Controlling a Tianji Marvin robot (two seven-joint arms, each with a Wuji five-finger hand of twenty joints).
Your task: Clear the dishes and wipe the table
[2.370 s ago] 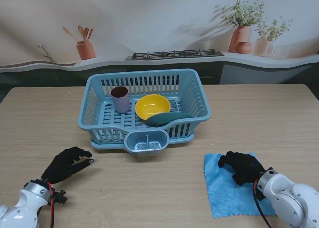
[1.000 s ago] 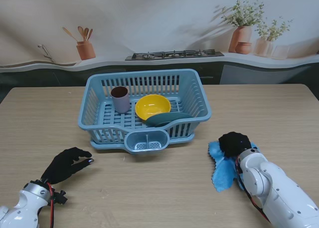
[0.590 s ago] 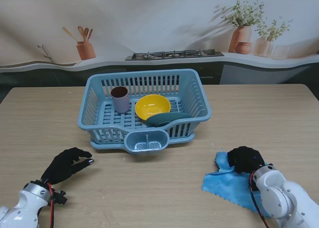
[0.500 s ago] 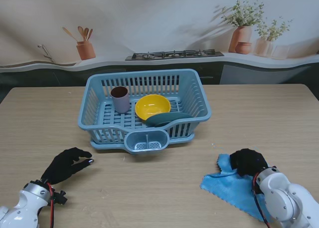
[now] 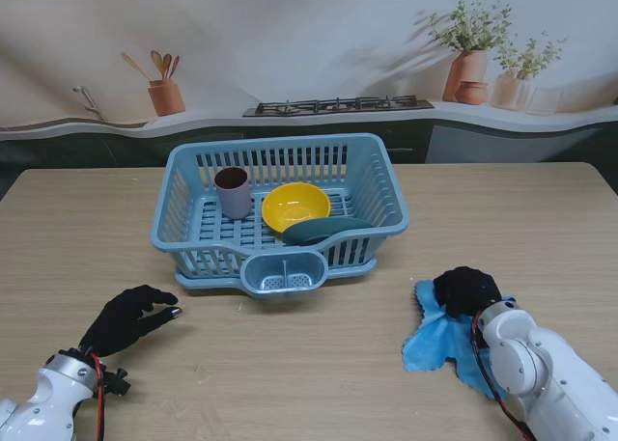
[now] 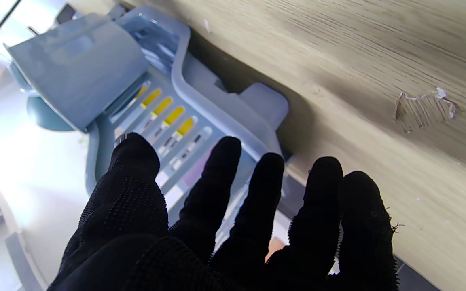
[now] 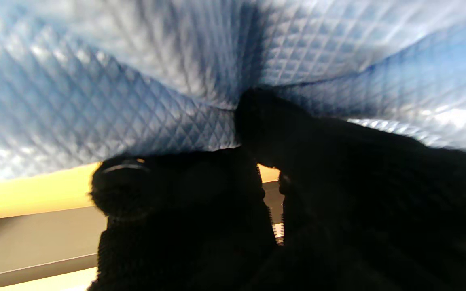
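The blue cloth [image 5: 436, 335] is bunched on the counter [image 5: 319, 364] to the right, nearer to me than the blue dish rack [image 5: 280, 214], and is gripped by the right hand [image 5: 465, 290] with fingers closed on its folds (the quilted weave fills the wrist view); a mauve cup [image 5: 232, 191], yellow bowl [image 5: 295, 207] and dark green plate [image 5: 323, 230] are held in the rack; the left hand [image 5: 127, 318] is held above the counter, fingers apart and holding nothing.
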